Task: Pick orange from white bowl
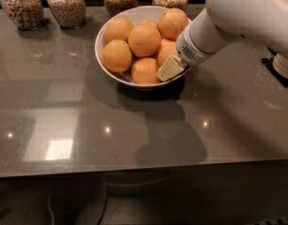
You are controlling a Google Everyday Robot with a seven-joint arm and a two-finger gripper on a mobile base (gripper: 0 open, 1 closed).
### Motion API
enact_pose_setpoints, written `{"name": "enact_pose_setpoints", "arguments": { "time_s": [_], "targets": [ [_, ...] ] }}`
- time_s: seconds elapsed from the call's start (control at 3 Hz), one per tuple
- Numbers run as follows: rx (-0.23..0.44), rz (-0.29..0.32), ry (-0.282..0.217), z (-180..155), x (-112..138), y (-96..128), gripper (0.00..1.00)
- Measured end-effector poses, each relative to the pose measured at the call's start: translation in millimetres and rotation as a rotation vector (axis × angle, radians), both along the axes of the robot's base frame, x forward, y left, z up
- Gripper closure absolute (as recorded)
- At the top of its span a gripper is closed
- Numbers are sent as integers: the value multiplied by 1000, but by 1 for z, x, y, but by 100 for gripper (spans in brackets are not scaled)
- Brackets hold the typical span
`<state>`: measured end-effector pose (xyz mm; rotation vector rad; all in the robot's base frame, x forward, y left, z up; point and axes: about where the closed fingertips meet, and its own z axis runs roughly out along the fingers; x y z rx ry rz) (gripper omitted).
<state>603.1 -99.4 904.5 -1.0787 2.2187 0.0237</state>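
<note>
A wide white bowl [105, 33] stands on the grey countertop near the back, filled with several oranges [144, 40]. My gripper [169, 67] comes in from the upper right on a thick white arm [237, 18]. Its cream-coloured tip sits at the bowl's front right rim, against an orange [165, 51] on that side and beside the front orange [144, 71]. The arm hides part of the bowl's right rim.
Several glass jars of grains [66, 4] line the back edge behind the bowl. A dark object with a pale round thing [283, 65] sits at the right edge. The grey countertop [134, 135] stretches to the front, with its front edge low in view.
</note>
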Motion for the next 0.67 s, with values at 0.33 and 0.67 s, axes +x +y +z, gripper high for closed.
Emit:
{"name": "enact_pose_setpoints", "arguments": {
  "time_s": [0.33, 0.67],
  "targets": [
    [-4, 5, -3, -7, 2, -1, 51],
    [-13, 8, -15, -6, 4, -1, 74]
  ]
}}
